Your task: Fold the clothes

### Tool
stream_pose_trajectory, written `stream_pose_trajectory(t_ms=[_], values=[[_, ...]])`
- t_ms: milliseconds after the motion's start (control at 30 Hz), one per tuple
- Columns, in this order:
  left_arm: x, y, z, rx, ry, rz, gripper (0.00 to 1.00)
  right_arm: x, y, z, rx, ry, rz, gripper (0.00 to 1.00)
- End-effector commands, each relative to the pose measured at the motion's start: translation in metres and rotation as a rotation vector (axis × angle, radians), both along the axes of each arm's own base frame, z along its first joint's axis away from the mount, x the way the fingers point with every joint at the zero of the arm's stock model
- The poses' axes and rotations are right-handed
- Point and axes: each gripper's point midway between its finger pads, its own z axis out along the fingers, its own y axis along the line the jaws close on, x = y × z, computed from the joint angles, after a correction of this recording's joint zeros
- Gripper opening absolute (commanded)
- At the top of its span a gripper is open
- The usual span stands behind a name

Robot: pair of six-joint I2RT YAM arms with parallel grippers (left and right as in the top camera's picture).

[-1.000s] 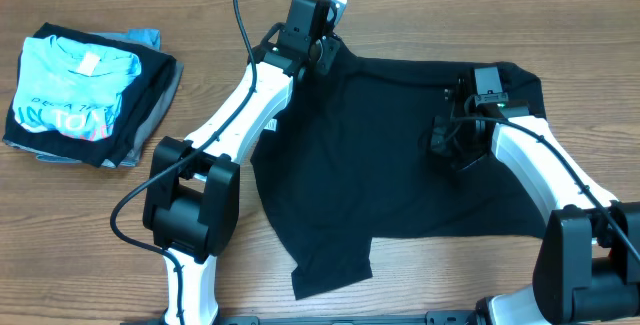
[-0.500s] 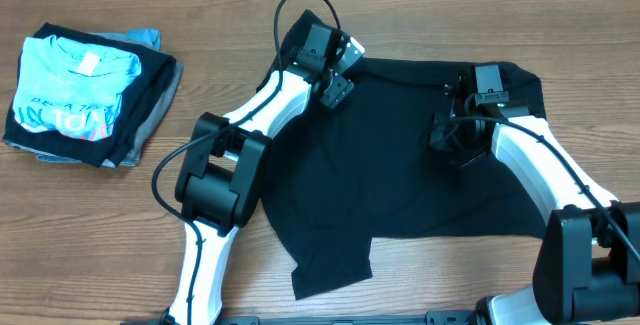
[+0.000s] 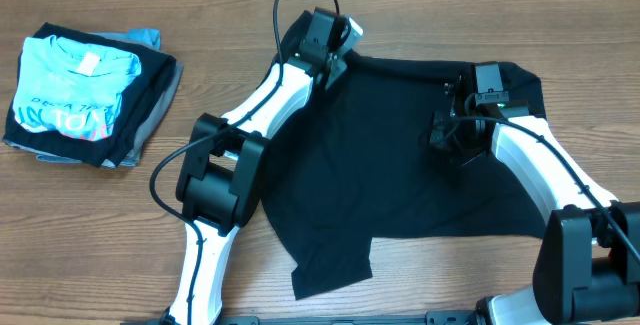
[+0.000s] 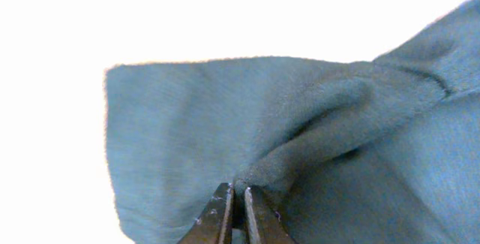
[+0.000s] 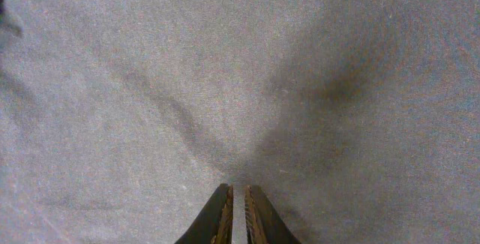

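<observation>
T-shirt [image 3: 390,165] flat, long axis left-right; sleeve [image 3: 330,265] points toward near edge.

One black T-shirt [image 3: 400,185], one pile of folded garments [image 3: 75,90], two tools: left tool [image 4: 237,199], right tool [image 5: 238,199].

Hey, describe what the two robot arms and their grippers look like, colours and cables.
Both the left arm and right arm have smooth white links joined by bulky black joint housings. Thin black cables loop off them. The left gripper and right gripper each end in two slim dark fingers tapering to narrow tips.
</observation>
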Motion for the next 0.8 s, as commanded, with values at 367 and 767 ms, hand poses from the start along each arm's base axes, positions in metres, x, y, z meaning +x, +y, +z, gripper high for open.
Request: stream_pose_trajectory(t_ms=[367,767], values=[[0.051,-0.056,0.078,-0.265,-0.294,-0.077,0.18,0.011,-0.004,0.012,-0.018,-0.058,-0.009,0.12],[0.025,-0.034,0.119,-0.379,-0.057,0.16,0.28,0.077,-0.034,0.005,-0.201,-0.279,-0.065,0.04]])
